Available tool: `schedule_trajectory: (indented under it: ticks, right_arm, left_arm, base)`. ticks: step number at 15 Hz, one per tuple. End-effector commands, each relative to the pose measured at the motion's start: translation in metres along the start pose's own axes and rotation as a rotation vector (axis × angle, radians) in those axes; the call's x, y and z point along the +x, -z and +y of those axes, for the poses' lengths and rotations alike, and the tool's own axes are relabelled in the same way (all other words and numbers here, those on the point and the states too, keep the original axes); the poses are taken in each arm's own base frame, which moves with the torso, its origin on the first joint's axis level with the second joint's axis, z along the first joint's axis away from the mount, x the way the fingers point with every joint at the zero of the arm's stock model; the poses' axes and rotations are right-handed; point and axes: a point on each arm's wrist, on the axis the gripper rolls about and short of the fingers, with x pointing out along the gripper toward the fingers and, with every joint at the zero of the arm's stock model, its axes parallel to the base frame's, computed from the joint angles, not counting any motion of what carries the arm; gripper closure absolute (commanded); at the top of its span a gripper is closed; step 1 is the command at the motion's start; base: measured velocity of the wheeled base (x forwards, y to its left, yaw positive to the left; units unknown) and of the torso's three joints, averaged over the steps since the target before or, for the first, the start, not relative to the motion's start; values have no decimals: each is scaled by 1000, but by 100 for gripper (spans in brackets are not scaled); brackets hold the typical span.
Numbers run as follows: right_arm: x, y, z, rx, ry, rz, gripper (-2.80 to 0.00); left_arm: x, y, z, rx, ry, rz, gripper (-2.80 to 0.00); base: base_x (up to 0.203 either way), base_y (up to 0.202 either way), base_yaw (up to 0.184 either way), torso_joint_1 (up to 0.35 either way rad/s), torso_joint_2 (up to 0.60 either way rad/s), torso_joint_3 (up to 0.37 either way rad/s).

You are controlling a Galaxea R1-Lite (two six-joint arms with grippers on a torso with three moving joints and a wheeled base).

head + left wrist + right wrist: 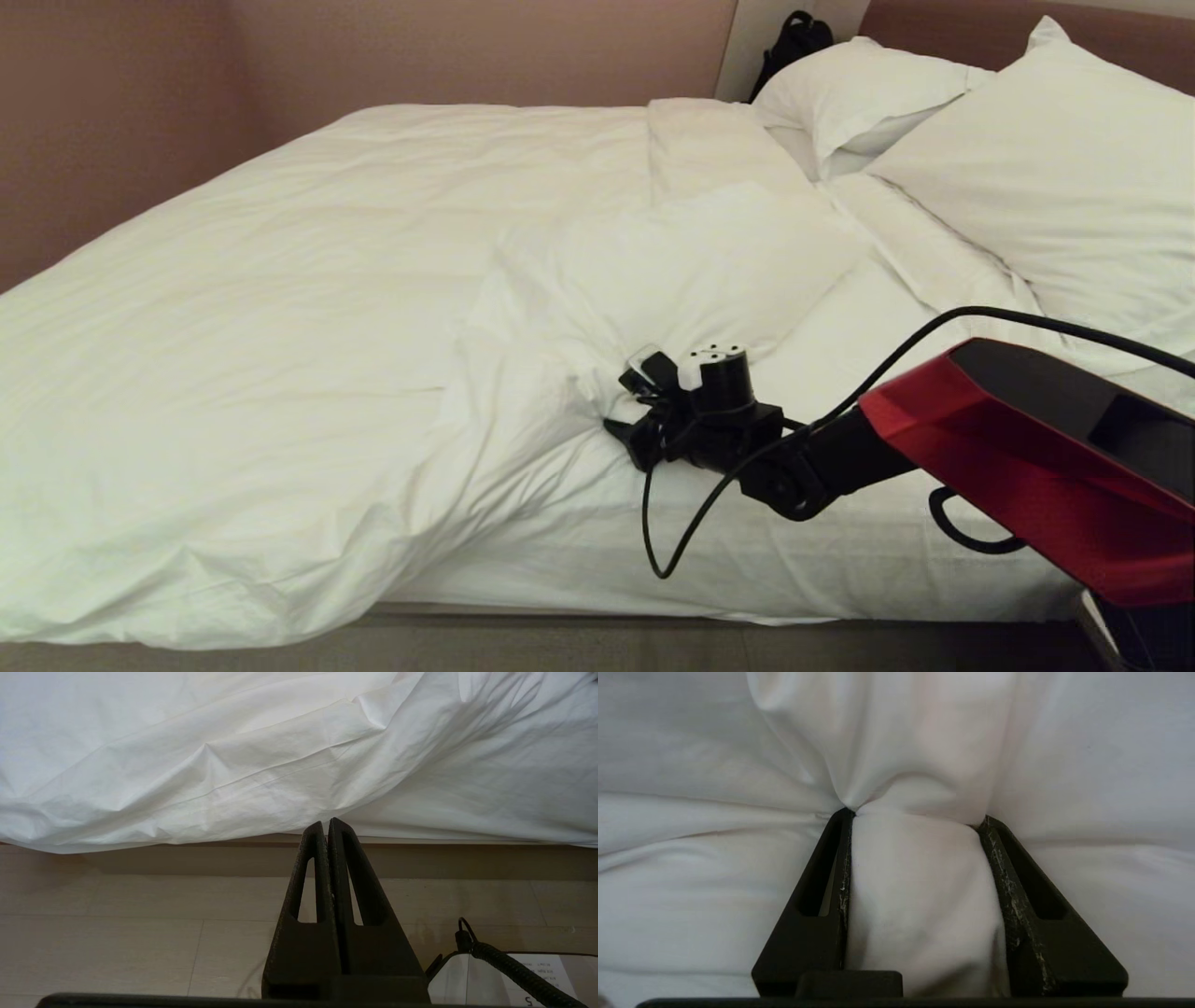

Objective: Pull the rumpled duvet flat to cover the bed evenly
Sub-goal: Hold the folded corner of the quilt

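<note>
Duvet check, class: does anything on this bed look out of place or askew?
Yes. The duvet is bunched toward the bed's foot, its corner folded back, leaving bare sheet below the pillows. The right gripper is clamped on a thick fold of it.

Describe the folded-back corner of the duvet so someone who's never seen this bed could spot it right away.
Start at the bed and its pillows by the headboard. Just below them, the duvet has a puffy corner flap doubled back on itself, baring the flat sheet. It alone is bunched in the right end effector.
</note>
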Motion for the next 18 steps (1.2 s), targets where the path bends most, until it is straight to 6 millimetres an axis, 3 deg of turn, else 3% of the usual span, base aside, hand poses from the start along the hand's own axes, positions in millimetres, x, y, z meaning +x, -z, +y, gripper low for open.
schedule_trajectory:
  ticks: [1,10,18]
  right_arm:
    - [-9,-4,-3,2,6,-2,0]
    - [-56,-6,-7,24,9,29,0]
    - [-77,0,-4,32,3,64,0]
  left_arm:
    - [0,0,0,0,-1,1,0]
    - [0,0,0,0,-1,1,0]
    - [0,0,0,0,-1,1,0]
  base:
    - [0,0,0,0,0,0]
    - [0,0,0,0,0,0]
    - [0,0,0,0,0,0]
